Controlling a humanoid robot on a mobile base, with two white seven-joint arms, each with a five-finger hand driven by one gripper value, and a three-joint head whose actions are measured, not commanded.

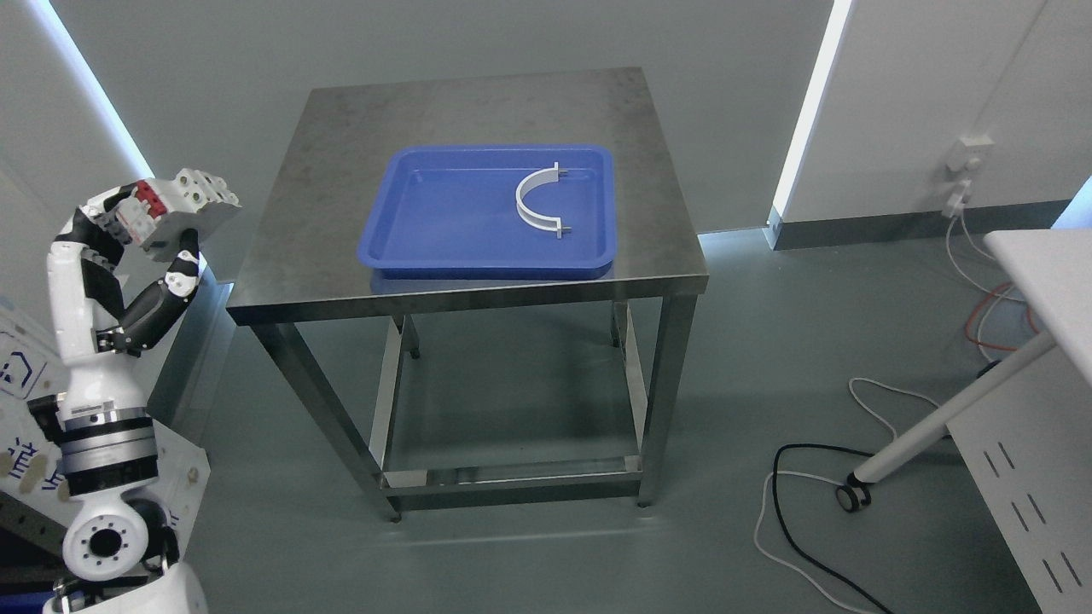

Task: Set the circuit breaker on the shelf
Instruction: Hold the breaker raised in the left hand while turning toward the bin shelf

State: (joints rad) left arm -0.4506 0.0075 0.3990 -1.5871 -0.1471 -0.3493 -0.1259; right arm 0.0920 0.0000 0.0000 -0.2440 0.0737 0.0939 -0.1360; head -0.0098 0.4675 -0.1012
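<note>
My left hand is raised at the far left, off the table's left side, with its fingers shut on a white circuit breaker that has red switches. The breaker is held in the air, tilted, higher than the tabletop's left edge. A blue tray lies on the steel table; inside it, right of centre, rests a white half-ring clamp. No shelf shows clearly in this view. My right arm is out of sight.
The steel table has open legs and a low frame beneath. At the right stand a white wheeled desk and a perforated cabinet, with black and white cables on the floor. Wall sockets sit at the right wall.
</note>
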